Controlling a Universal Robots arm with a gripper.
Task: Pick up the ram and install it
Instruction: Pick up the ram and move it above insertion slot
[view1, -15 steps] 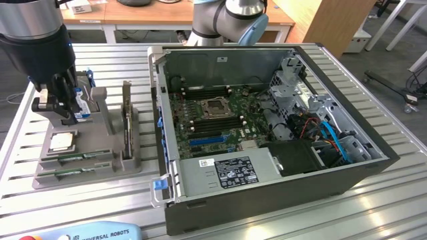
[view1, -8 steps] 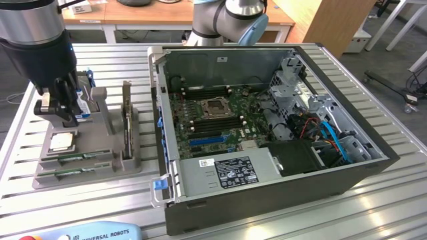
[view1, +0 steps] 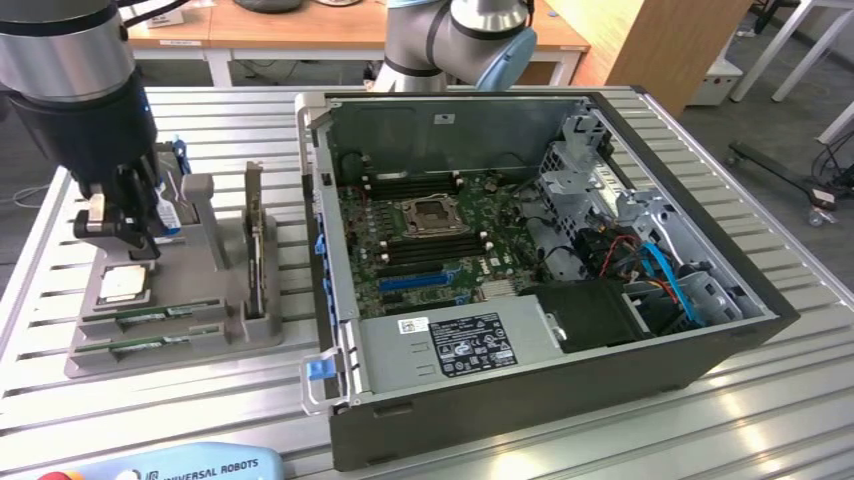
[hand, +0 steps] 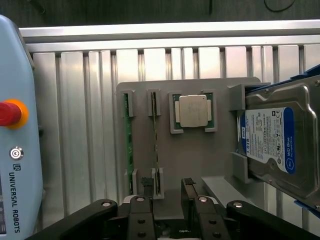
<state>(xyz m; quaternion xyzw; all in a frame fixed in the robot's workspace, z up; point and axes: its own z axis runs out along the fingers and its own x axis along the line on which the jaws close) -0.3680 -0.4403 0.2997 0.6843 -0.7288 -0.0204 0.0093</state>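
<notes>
Two rams stand on edge in slots of the grey parts holder: one ram nearer the silver processor chip, the other ram beside it. In the exterior view the same rams lie at the holder's near end. My gripper hangs over the holder's far part, near the processor chip. In the wrist view my gripper is open, with nothing between its black fingers, and one finger is close to the nearer ram's end.
A blue-labelled hard drive sits in the holder beside the chip. A dark expansion card stands upright at the holder's edge. The open computer case with its motherboard lies to the exterior view's right. A teach pendant rests nearby.
</notes>
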